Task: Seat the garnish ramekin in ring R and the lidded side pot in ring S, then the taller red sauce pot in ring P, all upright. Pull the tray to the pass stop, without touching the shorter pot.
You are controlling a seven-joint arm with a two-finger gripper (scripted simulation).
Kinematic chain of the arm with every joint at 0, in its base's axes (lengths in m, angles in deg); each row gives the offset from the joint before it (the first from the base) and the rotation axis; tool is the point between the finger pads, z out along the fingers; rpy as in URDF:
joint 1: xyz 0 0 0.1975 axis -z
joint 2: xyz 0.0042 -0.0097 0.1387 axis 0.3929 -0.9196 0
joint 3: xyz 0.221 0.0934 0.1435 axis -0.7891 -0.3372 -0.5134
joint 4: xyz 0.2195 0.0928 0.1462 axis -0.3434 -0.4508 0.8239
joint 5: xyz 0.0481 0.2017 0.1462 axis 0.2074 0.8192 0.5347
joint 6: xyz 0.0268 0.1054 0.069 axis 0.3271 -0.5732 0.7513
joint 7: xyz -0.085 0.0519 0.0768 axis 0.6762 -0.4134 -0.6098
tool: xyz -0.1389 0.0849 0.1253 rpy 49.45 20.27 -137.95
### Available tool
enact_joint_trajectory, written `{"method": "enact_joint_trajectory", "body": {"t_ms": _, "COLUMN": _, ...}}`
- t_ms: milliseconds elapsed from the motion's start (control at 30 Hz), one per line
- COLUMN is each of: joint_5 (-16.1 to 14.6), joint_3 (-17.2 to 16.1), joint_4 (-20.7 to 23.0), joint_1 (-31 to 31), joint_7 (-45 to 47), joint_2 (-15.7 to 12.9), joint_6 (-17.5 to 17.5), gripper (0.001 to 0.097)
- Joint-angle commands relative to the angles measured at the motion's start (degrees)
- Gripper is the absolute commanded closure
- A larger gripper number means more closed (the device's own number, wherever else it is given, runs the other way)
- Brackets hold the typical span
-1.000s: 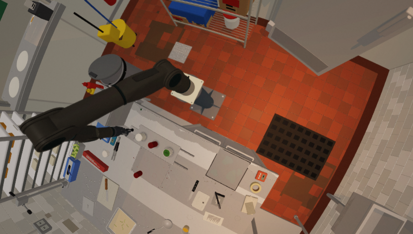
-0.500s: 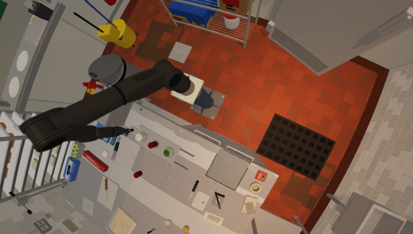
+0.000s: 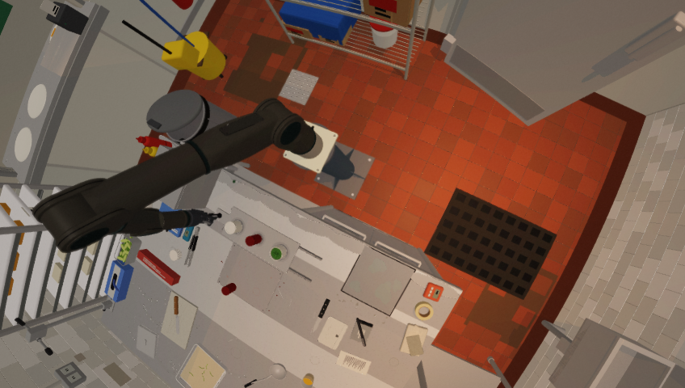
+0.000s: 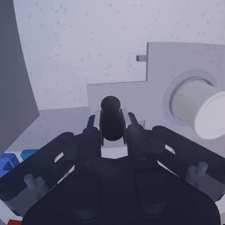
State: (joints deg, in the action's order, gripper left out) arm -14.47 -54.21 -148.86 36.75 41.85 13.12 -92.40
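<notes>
My gripper (image 3: pixel 215 217) (image 4: pixel 111 123) is closed around the tray's dark handle (image 4: pixel 110 120) at the tray's left end. The grey tray (image 3: pixel 262 240) carries three pots in its rings. The white lidded side pot (image 3: pixel 231 227) (image 4: pixel 199 107) stands nearest my fingers. A red sauce pot (image 3: pixel 253 239) stands in the middle ring. The green garnish ramekin (image 3: pixel 277 253) sits in the far ring. A second red pot (image 3: pixel 228 289) stands off the tray on the counter, towards the near side.
A small stop peg (image 4: pixel 141 58) juts from the counter beyond the tray's corner. Tongs (image 3: pixel 192 246), a red box (image 3: pixel 158 267) and blue items (image 3: pixel 118 280) lie left of the tray. A grey mat (image 3: pixel 378 279) lies to the right and a knife (image 3: pixel 322 311) to the lower left.
</notes>
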Motion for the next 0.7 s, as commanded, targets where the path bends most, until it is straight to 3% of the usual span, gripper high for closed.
{"method": "enact_joint_trajectory", "body": {"t_ms": 0, "joint_5": 0.0, "joint_3": 0.1, "joint_4": 0.0, "joint_1": 0.0, "joint_7": 0.0, "joint_2": 0.1, "joint_6": 0.1, "gripper": 0.0901}}
{"method": "enact_joint_trajectory", "body": {"t_ms": 400, "joint_5": 0.0, "joint_3": 0.1, "joint_4": -0.1, "joint_1": -0.1, "joint_7": -0.1, "joint_2": 0.1, "joint_6": 0.1, "gripper": 0.0896}}
{"method": "enact_joint_trajectory", "body": {"t_ms": 667, "joint_5": 0.0, "joint_3": 0.1, "joint_4": -0.1, "joint_1": -0.1, "joint_7": -0.1, "joint_2": 0.1, "joint_6": 0.1, "gripper": 0.0736}}
